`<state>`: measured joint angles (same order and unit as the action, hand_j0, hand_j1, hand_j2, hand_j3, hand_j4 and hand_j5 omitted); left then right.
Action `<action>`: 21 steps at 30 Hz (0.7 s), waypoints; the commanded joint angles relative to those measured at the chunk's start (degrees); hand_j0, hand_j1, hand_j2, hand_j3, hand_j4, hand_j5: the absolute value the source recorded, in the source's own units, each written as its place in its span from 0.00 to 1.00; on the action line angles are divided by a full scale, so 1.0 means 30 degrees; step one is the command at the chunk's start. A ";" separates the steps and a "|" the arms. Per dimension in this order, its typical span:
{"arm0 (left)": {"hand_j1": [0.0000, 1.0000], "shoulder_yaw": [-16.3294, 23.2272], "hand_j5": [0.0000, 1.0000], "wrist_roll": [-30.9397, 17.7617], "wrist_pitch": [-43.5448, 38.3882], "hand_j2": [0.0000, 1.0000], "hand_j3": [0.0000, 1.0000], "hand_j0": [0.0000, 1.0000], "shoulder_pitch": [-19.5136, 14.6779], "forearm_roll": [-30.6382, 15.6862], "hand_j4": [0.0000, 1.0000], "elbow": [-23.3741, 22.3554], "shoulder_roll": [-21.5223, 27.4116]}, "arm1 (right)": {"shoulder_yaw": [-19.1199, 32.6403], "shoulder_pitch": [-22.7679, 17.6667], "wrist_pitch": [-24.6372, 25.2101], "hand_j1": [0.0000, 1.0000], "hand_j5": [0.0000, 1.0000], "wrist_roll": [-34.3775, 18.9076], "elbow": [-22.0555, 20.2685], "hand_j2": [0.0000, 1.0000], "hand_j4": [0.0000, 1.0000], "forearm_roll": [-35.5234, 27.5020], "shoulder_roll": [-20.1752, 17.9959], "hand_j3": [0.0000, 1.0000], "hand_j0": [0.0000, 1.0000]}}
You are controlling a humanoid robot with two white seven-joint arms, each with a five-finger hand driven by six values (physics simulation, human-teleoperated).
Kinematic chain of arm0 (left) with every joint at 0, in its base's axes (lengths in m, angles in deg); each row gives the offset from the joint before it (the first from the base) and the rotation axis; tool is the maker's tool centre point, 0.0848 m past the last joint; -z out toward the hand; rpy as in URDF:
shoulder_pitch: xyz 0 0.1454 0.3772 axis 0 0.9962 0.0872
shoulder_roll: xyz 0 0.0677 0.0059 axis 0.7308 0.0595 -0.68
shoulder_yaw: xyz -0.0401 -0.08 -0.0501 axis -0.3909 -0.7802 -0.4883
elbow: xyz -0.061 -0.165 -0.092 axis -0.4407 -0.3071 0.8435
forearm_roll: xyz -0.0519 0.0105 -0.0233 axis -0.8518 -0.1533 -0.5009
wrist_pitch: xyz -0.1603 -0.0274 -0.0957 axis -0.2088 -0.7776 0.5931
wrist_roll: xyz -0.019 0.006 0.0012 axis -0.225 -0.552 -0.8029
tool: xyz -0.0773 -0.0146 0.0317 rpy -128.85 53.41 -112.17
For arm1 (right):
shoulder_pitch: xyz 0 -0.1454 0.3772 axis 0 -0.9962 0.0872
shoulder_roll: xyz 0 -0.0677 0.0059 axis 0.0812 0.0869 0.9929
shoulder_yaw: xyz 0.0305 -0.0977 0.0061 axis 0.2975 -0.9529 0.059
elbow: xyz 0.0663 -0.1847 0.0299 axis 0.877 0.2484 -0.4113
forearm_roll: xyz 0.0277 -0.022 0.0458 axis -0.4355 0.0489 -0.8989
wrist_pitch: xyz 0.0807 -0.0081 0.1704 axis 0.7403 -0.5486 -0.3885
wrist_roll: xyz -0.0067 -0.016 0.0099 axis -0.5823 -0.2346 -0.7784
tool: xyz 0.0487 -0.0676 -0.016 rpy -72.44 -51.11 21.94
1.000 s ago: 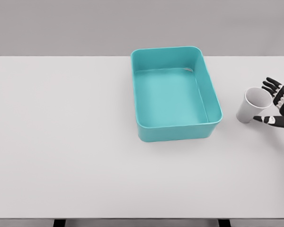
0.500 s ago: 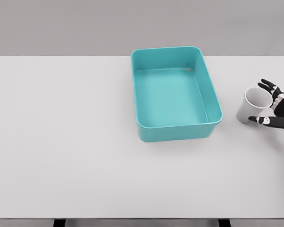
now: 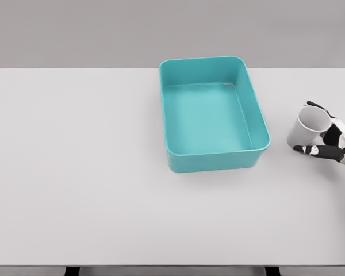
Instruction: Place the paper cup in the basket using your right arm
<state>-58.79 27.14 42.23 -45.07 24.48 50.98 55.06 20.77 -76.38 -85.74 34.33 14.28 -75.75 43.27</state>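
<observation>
Right hand closing around paper cup, right of basket

Grey wall behind, white table [image 3: 92, 172] fills most of the head view. Left part of the table carries nothing. At centre, slightly toward the far edge, a teal basket [image 3: 259, 118]: rectangular, rounded corners, open top, standing flat, nothing inside except a small pale mark near the far right inner corner. Right of the basket, apart from it, a white paper cup [image 3: 307, 127] standing on the table, tilted with its mouth toward the right and the camera, base toward the basket. Right hand [image 3: 333, 141] comes in from the right picture edge, black fingers with white segments. One finger curls over the far side of the cup rim, the thumb reaches along the table under the near side of the cup. Fingers wrap partway around the cup, touching or nearly touching it; a firm grip cannot be confirmed. Cup not lifted, bottom edge still on the table. Cup is outside the basket. Left arm is out of view.
</observation>
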 commanded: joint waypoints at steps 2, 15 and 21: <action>1.00 0.0010 1.00 -0.0004 0.0017 1.00 1.00 1.00 0.0000 -0.0005 1.00 0.0002 0.0000 | -0.0058 0.0000 0.0004 1.00 1.00 -0.0001 -0.0036 1.00 1.00 -0.0090 0.0294 1.00 1.00; 1.00 0.0010 1.00 -0.0004 0.0017 1.00 1.00 1.00 0.0000 -0.0005 1.00 0.0002 0.0000 | 0.0059 0.0000 0.0033 0.60 0.60 -0.0001 -0.0124 0.60 0.60 -0.0090 0.0352 0.60 0.60; 1.00 0.0010 1.00 -0.0004 -0.0012 1.00 1.00 1.00 0.0000 -0.0005 1.00 0.0002 0.0000 | 0.0176 0.0000 0.0062 0.53 0.53 -0.0001 -0.0241 0.53 0.53 -0.0207 0.0323 0.53 0.53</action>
<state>-58.76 27.14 42.23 -45.07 24.48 50.98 55.06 21.18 -76.38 -85.58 34.33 13.70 -75.88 44.35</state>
